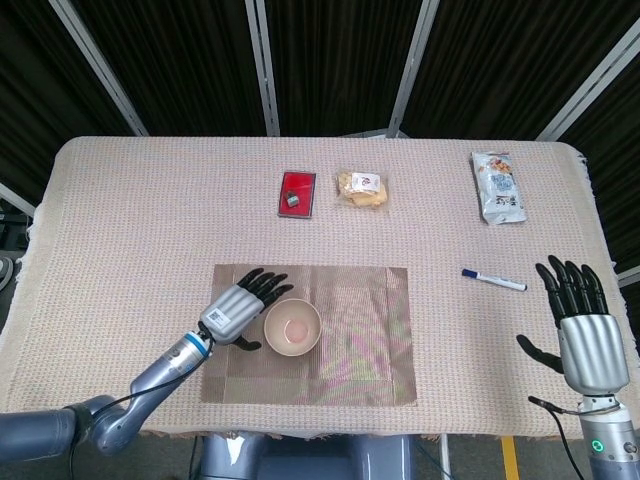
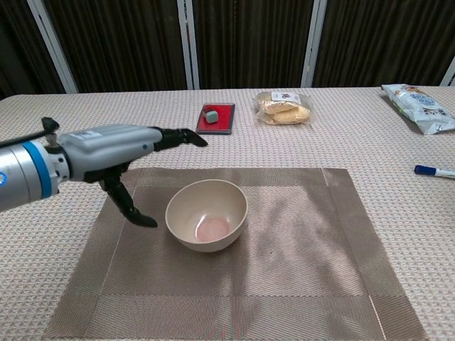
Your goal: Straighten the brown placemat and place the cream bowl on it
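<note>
Bowl (image 1: 292,327) sits upright on placemat (image 1: 370,340), left hand (image 1: 237,309) open beside it.

Head view overhead, chest view low, both on placemat (image 1: 310,334)

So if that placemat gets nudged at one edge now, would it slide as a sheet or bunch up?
Probably it would buckle rather than slide: the brown placemat looks thin, woven and lies flat, so likely floppy. The textured tablecloth under it may grip it. The cream bowl resting on it should help pin that area.
</note>
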Controlling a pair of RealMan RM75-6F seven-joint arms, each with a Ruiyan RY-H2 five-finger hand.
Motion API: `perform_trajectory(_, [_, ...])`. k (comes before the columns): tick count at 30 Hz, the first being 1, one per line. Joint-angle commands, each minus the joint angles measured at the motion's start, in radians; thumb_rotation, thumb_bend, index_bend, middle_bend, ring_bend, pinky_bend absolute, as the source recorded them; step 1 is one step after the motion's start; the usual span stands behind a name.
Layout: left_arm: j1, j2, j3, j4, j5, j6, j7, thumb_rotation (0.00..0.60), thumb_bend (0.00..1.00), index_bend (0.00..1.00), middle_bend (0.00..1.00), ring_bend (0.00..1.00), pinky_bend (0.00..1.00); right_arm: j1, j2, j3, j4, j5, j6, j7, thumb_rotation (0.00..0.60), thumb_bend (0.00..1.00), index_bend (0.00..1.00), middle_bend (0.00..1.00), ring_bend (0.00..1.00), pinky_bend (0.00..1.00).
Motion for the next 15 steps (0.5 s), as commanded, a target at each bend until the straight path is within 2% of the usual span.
perform_trajectory(1, [0.11,0.077,-0.02,-0.052,-0.008,0.218,0.079,0.6,0.0,0.0,0.0,0.0,0.0,-0.004,0.006,-0.001,-0.001,-0.003,0.005,-0.004,0.6,0.0,0.0,0.0,0.0,0.0])
perform_trajectory(3, [0.161,0.096,-0.024,-0.066,-0.026,0.313,0.133,0.6,0.0,0.0,0.0,0.0,0.0,-0.007,0.012,-0.001,-0.001,-0.003,0.008,-0.01,0.6,0.0,0.0,0.0,0.0,0.0])
perform_trajectory(4, [0.216,0.125,-0.024,-0.084,-0.046,0.396,0.146,0.6,0.0,0.0,0.0,0.0,0.0,-0.011,0.02,-0.005,0.0,0.0,0.006,-0.017,0.6,0.0,0.0,0.0,0.0,0.0])
perform_trajectory(8, [0.322,0.214,0.003,-0.137,-0.048,0.516,0.121,0.6,0.0,0.0,0.0,0.0,0.0,-0.017,0.041,-0.01,-0.003,0.011,-0.003,-0.022,0.6,0.0,0.0,0.0,0.0,0.0])
perform_trajectory(15, [0.466,0.326,0.08,-0.155,0.028,0.627,-0.042,0.6,0.0,0.0,0.0,0.0,0.0,-0.022,0.04,-0.02,-0.004,-0.001,-0.001,-0.058,0.6,0.0,0.0,0.0,0.0,0.0])
